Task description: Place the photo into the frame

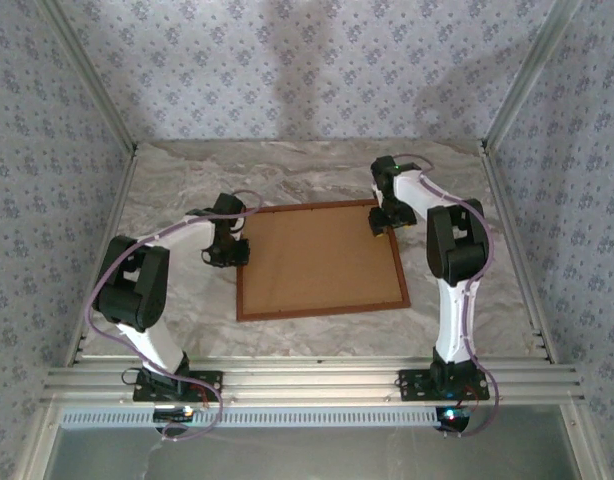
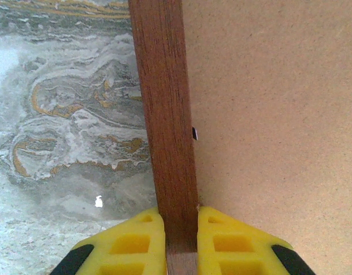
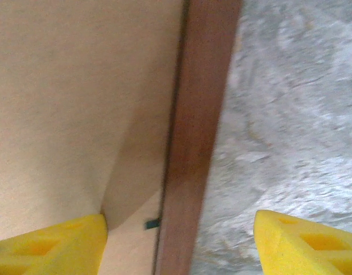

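The reddish-brown frame (image 1: 322, 306) lies flat on the marble table with a plain brown backing board (image 1: 322, 255) inside it. The photo is hidden. My left gripper (image 1: 227, 254) sits at the frame's left side, and in the left wrist view it (image 2: 182, 229) is shut on the wooden rail (image 2: 164, 114). At the far right corner, my right gripper (image 1: 385, 222) is open. In the right wrist view it (image 3: 179, 229) straddles the right rail (image 3: 202, 114), one finger over the board (image 3: 78, 86) and the other over the table.
Small dark retaining tabs (image 2: 194, 133) (image 3: 152, 223) sit at the rails' inner edges. Marble tabletop (image 1: 457, 190) surrounds the frame. Aluminium posts and patterned walls close in the sides and back. Both arm bases stand on the near rail (image 1: 307, 380).
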